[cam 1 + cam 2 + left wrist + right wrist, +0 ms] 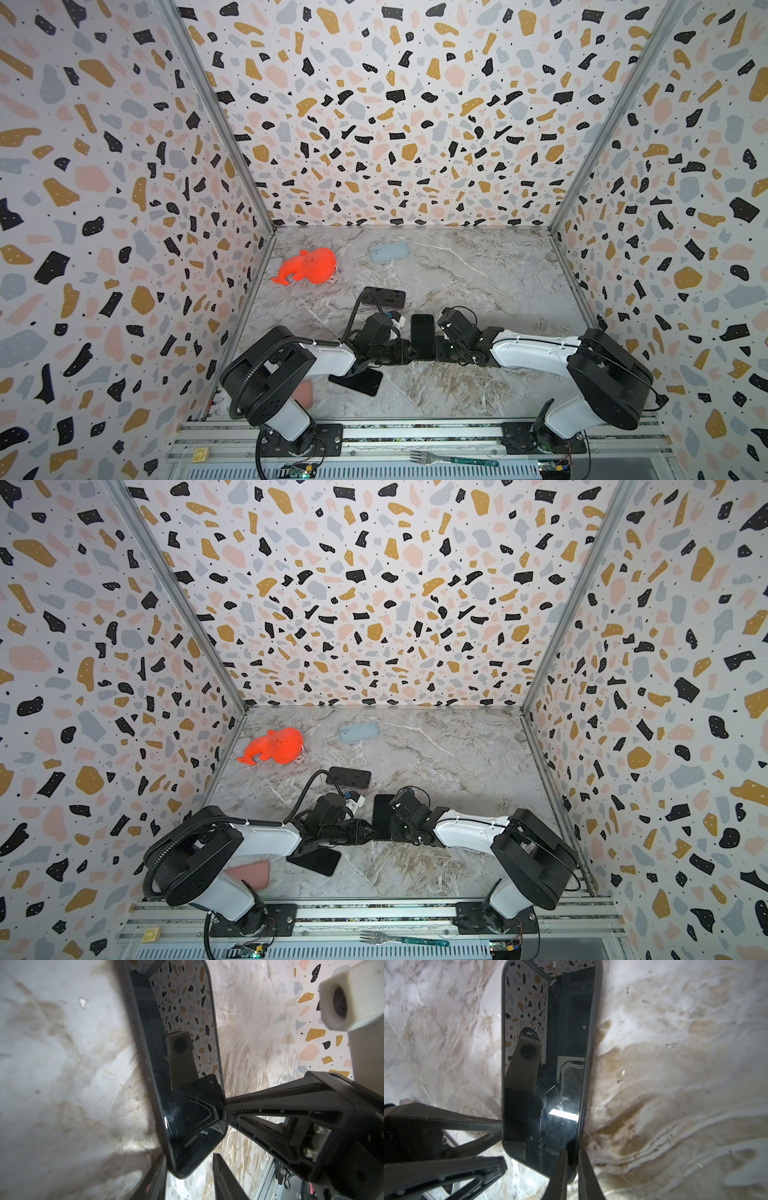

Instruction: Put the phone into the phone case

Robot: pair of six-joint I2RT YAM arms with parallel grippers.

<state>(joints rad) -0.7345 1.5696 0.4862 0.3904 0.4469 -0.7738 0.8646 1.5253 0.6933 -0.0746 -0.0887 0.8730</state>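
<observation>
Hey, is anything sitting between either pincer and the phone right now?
Nothing visible does. The right pincer is closed on the edge of the phone, and the left pincer has its open jaws straddling one corner.

Table [478,291]: grey-white marble-look top with brown veining, walled on three sides.

On it:
- orange toy animal [309,266], far left by the wall
- light-blue phone case [389,252], near the back, just beside the toy
- dark phone-shaped slab [384,297], mid-table; can't tell if it's a phone or a case
- black phone [422,336], screen up, centre front; its glass reflects the wall pattern in both wrist views
- second dark slab [361,381], front left, angled
- pink case [249,872], front-left corner, partly hidden

All lie flat and none of them touch.
</observation>
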